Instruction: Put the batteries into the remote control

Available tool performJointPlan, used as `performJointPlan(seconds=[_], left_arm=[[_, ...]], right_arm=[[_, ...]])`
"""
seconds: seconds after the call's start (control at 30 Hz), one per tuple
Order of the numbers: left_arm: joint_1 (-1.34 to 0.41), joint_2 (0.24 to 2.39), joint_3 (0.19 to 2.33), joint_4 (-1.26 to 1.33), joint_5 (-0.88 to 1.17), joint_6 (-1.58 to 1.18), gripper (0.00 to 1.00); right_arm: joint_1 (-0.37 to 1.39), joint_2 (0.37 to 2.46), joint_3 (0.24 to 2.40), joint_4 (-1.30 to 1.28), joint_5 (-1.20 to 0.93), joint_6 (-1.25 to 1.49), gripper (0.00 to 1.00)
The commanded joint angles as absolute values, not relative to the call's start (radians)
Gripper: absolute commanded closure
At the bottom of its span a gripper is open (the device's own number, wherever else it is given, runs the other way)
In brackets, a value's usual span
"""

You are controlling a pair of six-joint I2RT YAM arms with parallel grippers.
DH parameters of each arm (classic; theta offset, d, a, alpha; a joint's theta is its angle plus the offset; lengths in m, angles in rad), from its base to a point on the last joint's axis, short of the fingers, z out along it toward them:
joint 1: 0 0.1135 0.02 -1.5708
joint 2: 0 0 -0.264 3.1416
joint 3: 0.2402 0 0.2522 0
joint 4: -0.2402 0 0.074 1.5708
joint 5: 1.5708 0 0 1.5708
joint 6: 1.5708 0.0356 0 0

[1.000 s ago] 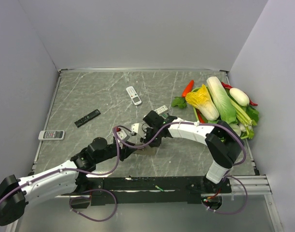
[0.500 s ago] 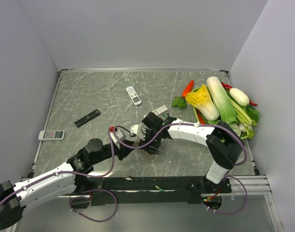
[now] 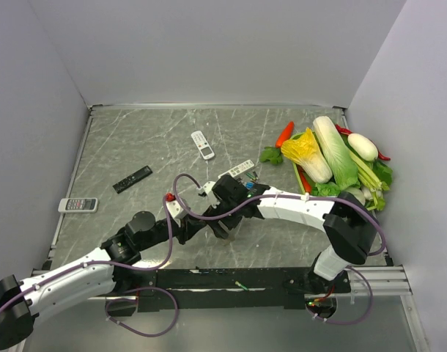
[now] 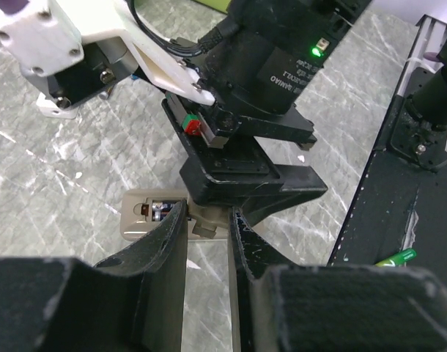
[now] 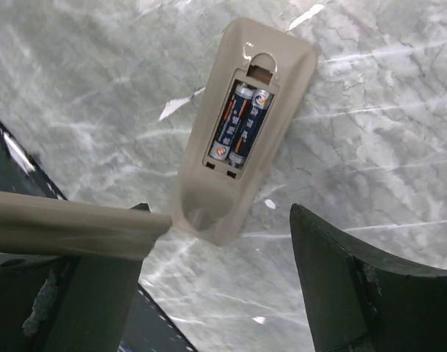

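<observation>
From where I stand, the remote control (image 5: 198, 198) lies back-up on the marble table (image 3: 135, 139), near its front middle and directly under the right gripper (image 5: 218, 213). I'd say it is turned that way so the recessed bay faces the arms. In that bay sit the batteries (image 5: 238, 125), two of them, side by side and sunk into the casing, so the loading looks done apart from a cover. The right gripper is spread wide with nothing between its fingers, hanging over the bay. The left gripper (image 4: 207, 216) reaches in higher up, its jaws drawn narrow with the remote just past the tips, probably to steady it, though I cannot tell whether it actually pinches anything. A beige strip (image 5: 77, 224), the casing's colour, runs up beside the remote. It may be the bay cover, but I can't be sure. Four other remotes lie apart from this one: a small white remote (image 3: 202, 144), a second white remote (image 3: 240, 169) by the right arm, a black remote (image 3: 132, 179) and a grey remote (image 3: 78, 204). One green stick (image 3: 242, 286), perhaps a spare cell, rests on the black rail (image 3: 179, 279), and a vegetable heap (image 3: 330, 158) on the right is too tangled to count.
</observation>
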State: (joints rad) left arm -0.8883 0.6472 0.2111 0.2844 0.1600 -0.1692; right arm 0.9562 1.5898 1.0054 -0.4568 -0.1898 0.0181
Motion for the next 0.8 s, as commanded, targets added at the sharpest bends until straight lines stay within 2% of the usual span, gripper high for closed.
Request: performJointPlan(seconds=[0.0, 0.13, 0.3, 0.47, 0.63, 0.77], left_arm=[[-0.893, 0.626, 0.207, 0.331, 0.172, -0.163, 0.99], [-0.891, 0.627, 0.204, 0.339, 0.184, -0.160, 0.99], [-0.893, 0.661, 0.221, 0.341, 0.244, -0.140, 0.99], [-0.893, 0.701, 0.255, 0.356, 0.395, -0.117, 0.99], [-0.893, 0.756, 0.305, 0.356, 0.509, -0.098, 0.99], [-0.893, 0.761, 0.337, 0.341, 0.534, -0.089, 0.99]], right_arm=[[0.986, 1.621, 1.000, -0.403, -0.132, 0.149, 0.17], [0.985, 1.563, 0.963, -0.394, -0.190, 0.065, 0.18], [0.957, 1.350, 0.904, -0.462, -0.345, -0.132, 0.18], [0.933, 1.160, 0.920, -0.529, -0.481, -0.349, 0.20], [0.934, 1.155, 0.997, -0.619, -0.580, -0.475, 0.23], [0.943, 1.203, 1.031, -0.637, -0.577, -0.515, 0.25]])
